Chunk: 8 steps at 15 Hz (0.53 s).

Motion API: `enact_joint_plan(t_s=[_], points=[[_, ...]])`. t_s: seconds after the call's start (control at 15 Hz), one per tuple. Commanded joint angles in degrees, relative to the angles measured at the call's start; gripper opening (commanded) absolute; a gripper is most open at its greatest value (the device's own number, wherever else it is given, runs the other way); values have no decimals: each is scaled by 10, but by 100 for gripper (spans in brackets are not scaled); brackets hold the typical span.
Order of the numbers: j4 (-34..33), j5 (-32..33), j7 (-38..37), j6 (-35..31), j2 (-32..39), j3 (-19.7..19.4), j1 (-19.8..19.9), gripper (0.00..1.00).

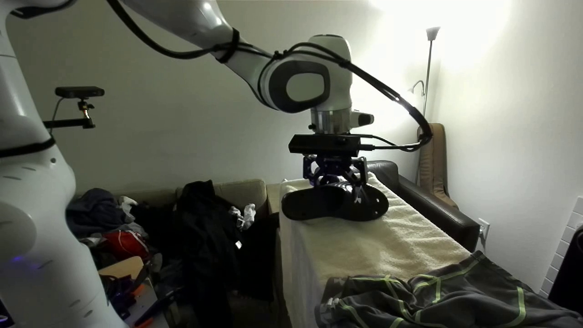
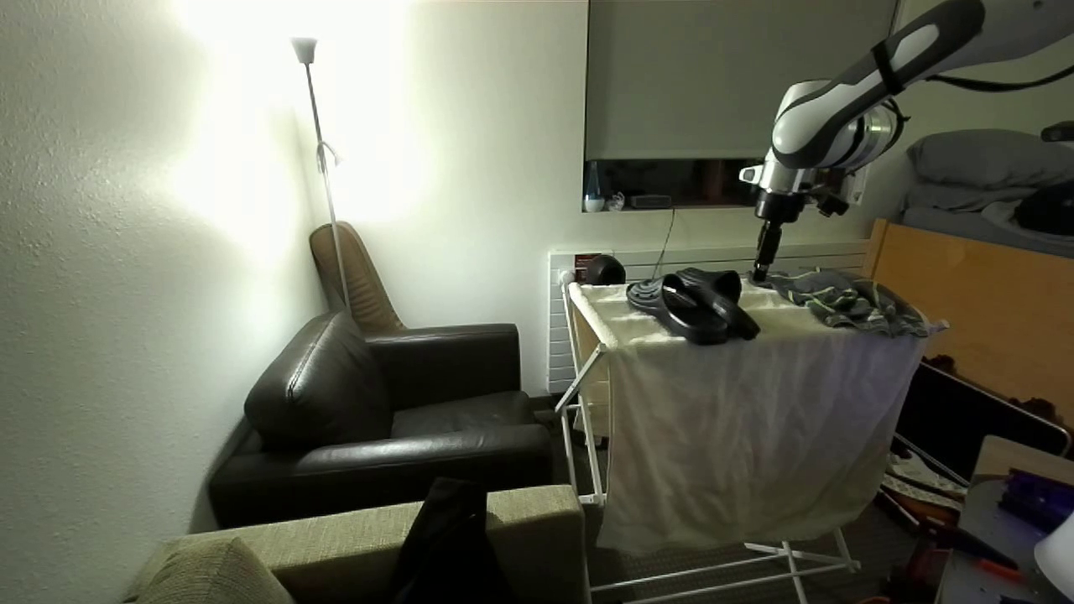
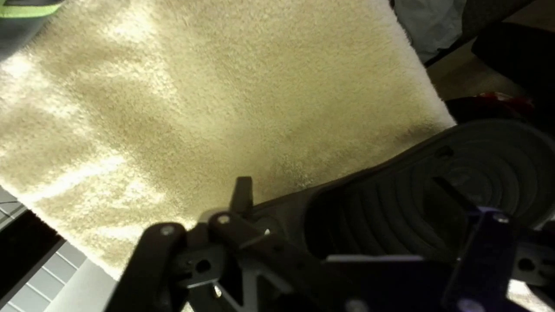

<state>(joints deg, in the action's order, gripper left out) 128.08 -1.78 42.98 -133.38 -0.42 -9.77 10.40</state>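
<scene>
Black two-fingered metal gripper (image 3: pixel 341 181) positioned close to black rubber-like slide sandals (image 2: pixel 696 309)
The fingers are spread wide, and nothing is seen pinched between them. The sandals are laid on a cream-coloured fleecy towel (image 1: pixel 401 241), apart from a dark-grey cloth garment with lime-green lines (image 1: pixel 451 300); whether they are touched cannot be told. By judgement, positioning at the sandals is in hand; for the next move, exact finger alignment with one sandal edge is called for.
</scene>
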Motion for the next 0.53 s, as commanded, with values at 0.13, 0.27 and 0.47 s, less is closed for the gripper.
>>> enact_joint_plan(t_s=[0.13, 0.27, 0.47], points=[[13, -4, 61, -60, 3, 1, -6, 100], [7, -11, 76, -75, 15, 2, -6, 100], [-2, -27, 99, -93, 36, 4, -5, 100]])
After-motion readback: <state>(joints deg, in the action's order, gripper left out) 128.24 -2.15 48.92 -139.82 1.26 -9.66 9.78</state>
